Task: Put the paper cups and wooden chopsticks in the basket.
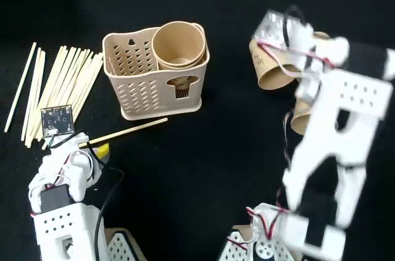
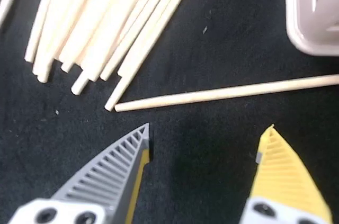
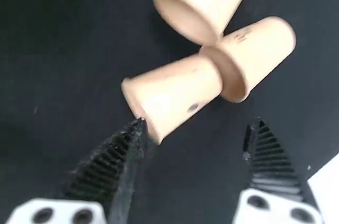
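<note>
Currently both my claws are open w/ nothing held. Left gripper [image 2: 209,128]: jaws spread wide, over bare table [image 1: 203,174] just short of the single chopstick [image 2: 228,92], which lies flat at lower left-centre of the high view, one end near the foot of the basket [image 1: 145,94]. Main chopstick bundle [image 1: 62,85] is fanned out at mid-left, its upper ends almost at the basket's left side. Right gripper [image 3: 199,123]: jaws likewise wide, one tip well above the table, in line with the rim of the nearest cup [image 3: 175,94]; no contact. This cup lies on its side among the loose cups [image 1: 274,66] at upper right of the high view. Stacked cups [image 1: 179,45] already sit in the basket's right compartment. Handling, est.: the chopstick is light, stiff and thin and may roll or pivot, so pinch at mid-length, jaws square across it. Cups are light, thin-walled and crushable, and prob. roll when nudged; grip across the body near the base w/ low force, or by the rim. Limits: my right arm covers part of the loose cups in the high view, so exact qty is unclear; no. of cups in the stack is not readable; the chopstick's near end is hidden by my left arm.
</note>
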Available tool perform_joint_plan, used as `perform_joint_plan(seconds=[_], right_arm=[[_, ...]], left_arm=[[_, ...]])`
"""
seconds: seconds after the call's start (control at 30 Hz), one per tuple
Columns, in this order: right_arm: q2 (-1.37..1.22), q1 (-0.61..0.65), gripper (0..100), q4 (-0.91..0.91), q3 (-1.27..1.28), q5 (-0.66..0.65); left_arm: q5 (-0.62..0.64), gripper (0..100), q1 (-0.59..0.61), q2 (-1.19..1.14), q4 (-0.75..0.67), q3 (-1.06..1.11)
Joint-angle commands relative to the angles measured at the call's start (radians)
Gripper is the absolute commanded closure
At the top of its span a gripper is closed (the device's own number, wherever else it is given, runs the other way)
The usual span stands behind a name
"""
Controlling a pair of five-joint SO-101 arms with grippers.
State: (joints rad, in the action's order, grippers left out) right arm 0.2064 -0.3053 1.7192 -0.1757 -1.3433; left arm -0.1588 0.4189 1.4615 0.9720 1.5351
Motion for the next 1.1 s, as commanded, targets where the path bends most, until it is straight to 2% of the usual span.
perform_joint_plan(seconds=[0.0,0.13,0.27,0.43,0.6,0.73,0.83,0.97,1.07], right_arm=[[0.209,-0.074,70.1,-0.103,0.22,-0.06],[0.387,-0.14,70.1,-0.247,0.499,-0.149],[0.558,-0.212,70.2,-0.477,0.817,-0.207],[0.722,-0.298,69.9,-0.83,1.241,-0.31],[0.773,-0.308,70.1,-1.224,1.549,-0.341],[0.731,-0.279,70.1,-1.498,1.681,-0.333],[0.668,-0.244,70.2,-1.654,1.707,-0.261],[0.536,-0.195,70.2,-1.783,1.658,-0.152],[0.412,-0.176,71.2,-1.809,1.57,-0.103]], left_arm=[[-0.005,69,-0.01,0.005,-0.017,-0.001],[-0.005,69,-0.01,0.005,-0.017,-0.001],[-0.005,69,-0.01,0.005,-0.015,-0.001],[-0.005,69,-0.01,0.005,-0.015,-0.001],[-0.005,69,-0.01,0.005,-0.015,-0.001],[-0.005,69,-0.01,0.005,-0.015,-0.001],[-0.005,69,-0.01,0.005,-0.015,-0.001],[-0.005,69,-0.01,0.005,-0.014,-0.001],[-0.005,69,-0.01,0.005,-0.014,-0.001]])
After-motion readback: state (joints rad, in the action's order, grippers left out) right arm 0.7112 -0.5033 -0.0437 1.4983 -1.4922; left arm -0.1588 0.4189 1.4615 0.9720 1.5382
